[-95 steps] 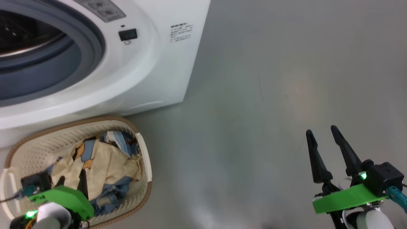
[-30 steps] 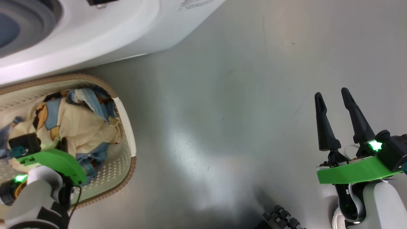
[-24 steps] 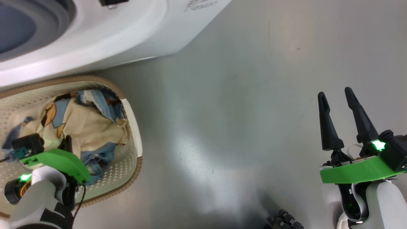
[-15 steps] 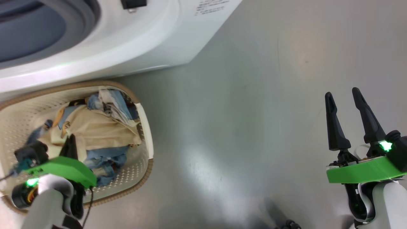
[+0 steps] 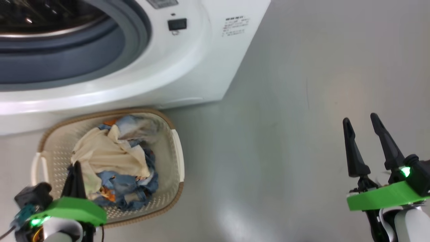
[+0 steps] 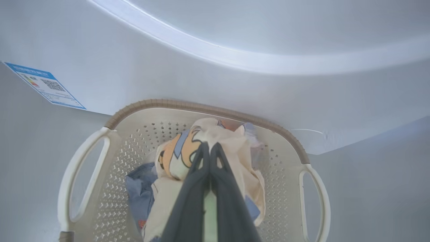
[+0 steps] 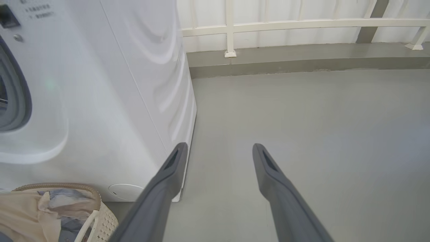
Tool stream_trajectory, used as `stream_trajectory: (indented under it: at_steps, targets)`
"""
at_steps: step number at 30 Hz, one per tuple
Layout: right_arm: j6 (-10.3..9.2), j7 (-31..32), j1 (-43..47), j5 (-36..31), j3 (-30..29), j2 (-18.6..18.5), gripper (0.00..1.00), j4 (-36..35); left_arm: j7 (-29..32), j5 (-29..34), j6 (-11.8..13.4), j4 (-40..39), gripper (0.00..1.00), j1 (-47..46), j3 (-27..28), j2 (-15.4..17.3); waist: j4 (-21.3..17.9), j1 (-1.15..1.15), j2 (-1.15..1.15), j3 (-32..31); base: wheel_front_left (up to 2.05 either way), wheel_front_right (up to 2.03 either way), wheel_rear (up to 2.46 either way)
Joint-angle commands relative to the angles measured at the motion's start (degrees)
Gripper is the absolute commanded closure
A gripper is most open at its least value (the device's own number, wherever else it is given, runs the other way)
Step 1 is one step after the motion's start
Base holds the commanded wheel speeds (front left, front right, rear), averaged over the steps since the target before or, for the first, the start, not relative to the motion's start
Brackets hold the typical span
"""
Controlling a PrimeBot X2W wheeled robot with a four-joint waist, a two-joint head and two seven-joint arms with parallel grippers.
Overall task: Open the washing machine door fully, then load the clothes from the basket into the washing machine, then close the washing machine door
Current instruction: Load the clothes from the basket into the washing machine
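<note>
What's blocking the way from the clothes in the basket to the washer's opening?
Nothing visible. The washing machine's opening stands uncovered just beyond the basket, whose brown rim and the washer's white front lip are all the cream cloth must clear. The left gripper is shut on that cloth.

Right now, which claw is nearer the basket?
Left. The left claw is over the basket, shut on the cream-yellow cloth in it; the right claw hangs open above the floor, far to the basket's right.
</note>
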Motion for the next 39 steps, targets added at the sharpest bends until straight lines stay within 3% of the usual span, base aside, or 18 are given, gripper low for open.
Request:
stream_trajectory:
  at_steps: [1,8,24,39]
  targets:
    - [0.08,-0.27,2.11,-0.43,1.31,-0.85,0.00,-0.94,-0.77,0.41,-0.25,-2.63,1.00,2.72,2.35,0.83,2.71,0.00,0.00,-5.61,0.00,0.00,0.00]
    - [0.08,-0.27,5.45,-0.45,1.03,-0.48,0.00,-0.22,-0.77,-3.41,-0.58,-9.45,1.00,8.24,0.54,0.72,4.18,0.00,0.00,-12.23,0.00,0.00,0.00]
    - [0.08,-0.27,10.75,-0.54,1.35,0.79,0.00,0.49,-0.77,-4.88,2.91,-26.11,1.00,17.66,-3.78,0.70,4.73,0.00,0.00,-21.38,0.00,0.00,0.00]
    - [0.08,-0.27,16.69,-2.10,0.74,0.83,0.00,0.20,-0.78,-4.72,5.80,-32.32,1.00,27.76,-4.39,0.70,3.54,0.00,0.00,-29.34,0.00,0.00,0.00]
